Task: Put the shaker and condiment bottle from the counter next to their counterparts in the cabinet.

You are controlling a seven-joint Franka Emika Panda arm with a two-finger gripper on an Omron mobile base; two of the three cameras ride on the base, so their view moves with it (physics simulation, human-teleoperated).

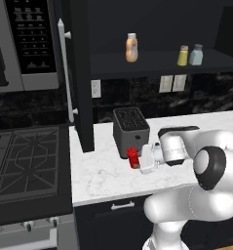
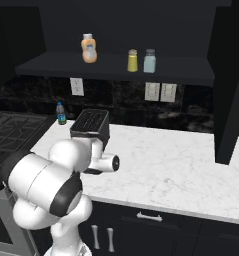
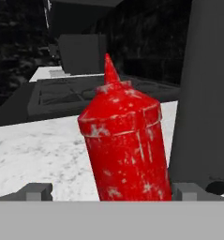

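Condiment bottle [image 3: 125, 145] sits right between the two finger tips [image 3: 37, 191], red body filling part of the gap and its tapered cap leaning a little to one side in the hand view. The gripper [image 1: 135, 161] has its fingers spread with one on each side of the bottle, but whether they actually press on it, I cannot tell. From the left base view the bottle [image 1: 133, 157] stands on the counter [image 1: 103, 178], just in front of the dark toaster [image 1: 130, 128] and close to its lower front face, with the white hand reaching in sideways from the right of it. In the right base view the arm's body blocks the bottle, and the toaster [image 2: 91, 125] sits just behind the wrist.

Up above the toaster, the cabinet [image 1: 152, 68] stands open, and on its black shelf the yellow shaker [image 1: 183, 55] is already standing just beside the pale blue-grey shaker [image 1: 196, 54], the two almost touching. Farther along the same shelf, well apart from that pair and nearly over the toaster, stands the orange-tan bottle [image 1: 131, 48] with its pale cap. Left of the toaster, against the dark wall in the right base view, stands a small blue-capped bottle [image 2: 61, 113]. Left of the toaster lies the stove [image 1: 25, 161].
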